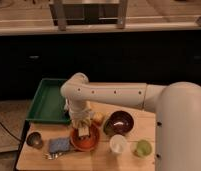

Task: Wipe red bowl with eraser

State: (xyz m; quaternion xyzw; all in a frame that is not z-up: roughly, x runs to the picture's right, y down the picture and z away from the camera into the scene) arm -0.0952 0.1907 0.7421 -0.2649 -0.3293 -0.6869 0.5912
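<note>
The red bowl (85, 140) sits on the wooden table, near its front left. My gripper (82, 126) reaches straight down over the bowl from the white arm. It is shut above the bowl, with no eraser to be seen in it. The bowl's back rim is partly hidden by the gripper.
A maroon bowl (120, 121) stands right of the red bowl, with a yellow-orange lump (98, 118) between them. A blue-grey sponge pad (59, 144) and a small dark metal cup (34, 139) lie to the left. A white cup (118, 144) and a green object (142, 148) sit front right. A green tray (48, 100) lies behind.
</note>
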